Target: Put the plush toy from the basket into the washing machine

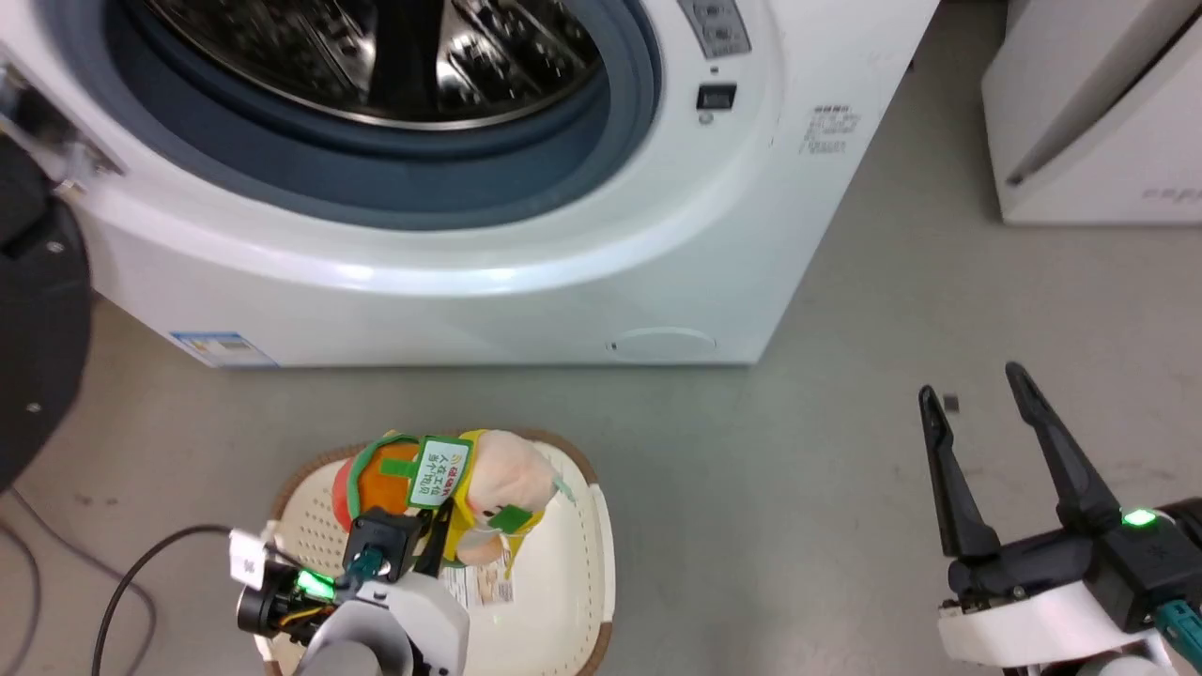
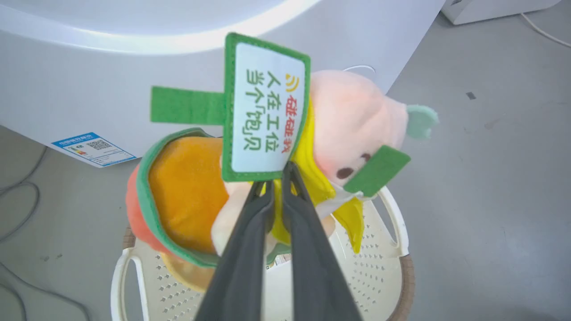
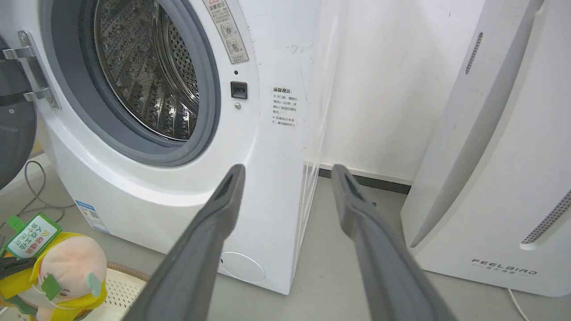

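The plush toy [image 1: 470, 488] hangs above the basket [image 1: 573, 601], pink head to the right, orange-red part to the left, green-white tag on top. My left gripper [image 2: 279, 176] is shut on the plush toy [image 2: 330, 129], its fingers pinching the yellow body just below the tag. The basket [image 2: 383, 272] sits on the floor beneath it. Behind stands the washing machine [image 1: 526, 272], its grey-gasketed port and steel drum [image 3: 147, 76] uncovered, its black door [image 1: 33, 329] swung to the left. My right gripper [image 1: 981, 399] hovers open over bare floor to the right; the right wrist view shows its fingers [image 3: 223, 200] apart.
A white Feelbird appliance [image 3: 499, 178] stands right of the washer, with a narrow floor gap between them. Cables [image 1: 122, 582] lie on the grey floor at the left. A blue label [image 2: 93, 149] marks the washer's lower left corner.
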Available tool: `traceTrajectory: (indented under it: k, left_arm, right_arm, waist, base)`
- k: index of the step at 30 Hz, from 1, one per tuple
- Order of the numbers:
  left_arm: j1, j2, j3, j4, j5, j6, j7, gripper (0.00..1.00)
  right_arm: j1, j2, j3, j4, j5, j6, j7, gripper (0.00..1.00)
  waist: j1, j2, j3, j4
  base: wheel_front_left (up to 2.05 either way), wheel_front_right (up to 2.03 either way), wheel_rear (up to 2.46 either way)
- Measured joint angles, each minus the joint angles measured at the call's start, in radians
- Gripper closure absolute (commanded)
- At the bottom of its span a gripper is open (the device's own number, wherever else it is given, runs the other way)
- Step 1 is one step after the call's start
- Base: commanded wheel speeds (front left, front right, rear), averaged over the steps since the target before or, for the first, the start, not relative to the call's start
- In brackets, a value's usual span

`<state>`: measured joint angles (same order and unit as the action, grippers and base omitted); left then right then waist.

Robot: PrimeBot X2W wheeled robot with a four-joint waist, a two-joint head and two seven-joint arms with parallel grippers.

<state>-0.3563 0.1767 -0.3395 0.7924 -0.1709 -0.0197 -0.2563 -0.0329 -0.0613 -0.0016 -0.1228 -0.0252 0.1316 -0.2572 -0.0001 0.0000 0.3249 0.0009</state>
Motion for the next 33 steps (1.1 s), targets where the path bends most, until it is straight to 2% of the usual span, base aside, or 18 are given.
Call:
traceTrajectory:
  k: [9, 10, 20, 26, 33]
  left_arm:
    - [0.144, -0.006, 0.062, -0.314, -0.001, 0.021, 0.000, 1.00]
    - [0.160, -0.009, 0.075, -0.382, -0.001, 0.026, 0.000, 1.00]
    - [0.166, -0.038, 0.159, -0.636, -0.007, 0.027, 0.000, 1.00]
    - [0.063, -0.034, 0.207, -0.655, -0.006, 0.025, 0.000, 1.00]
    - [-0.140, 0.008, 0.237, -0.527, -0.007, -0.002, 0.010, 1.00]
  right_arm:
    - [0.036, 0.000, -0.011, 0.010, 0.008, 0.000, 0.000, 0.00]
    - [0.037, 0.000, -0.014, 0.009, 0.009, 0.000, 0.000, 0.00]
    - [0.049, 0.000, -0.016, -0.005, 0.011, 0.000, 0.000, 0.00]
    - [0.044, 0.000, -0.017, -0.019, 0.010, 0.000, 0.000, 0.00]
    - [0.016, 0.000, -0.012, -0.032, 0.010, 0.000, 0.000, 0.00]
  waist:
    - [-0.0001, 0.0000, -0.092, 0.016]
    - [-0.0001, 0.0000, -0.096, 0.017]
    - [0.0000, 0.0000, -0.063, 0.003]
    - [0.0000, 0.0000, 0.000, -0.020]
    - [0.0001, 0.0000, 0.085, -0.060]
  base:
    - [0.00, 0.00, 0.00]
    - [0.00, 0.00, 0.00]
    - [0.00, 0.00, 0.00]
    - [0.00, 0.00, 0.00]
    - [0.00, 0.00, 0.00]
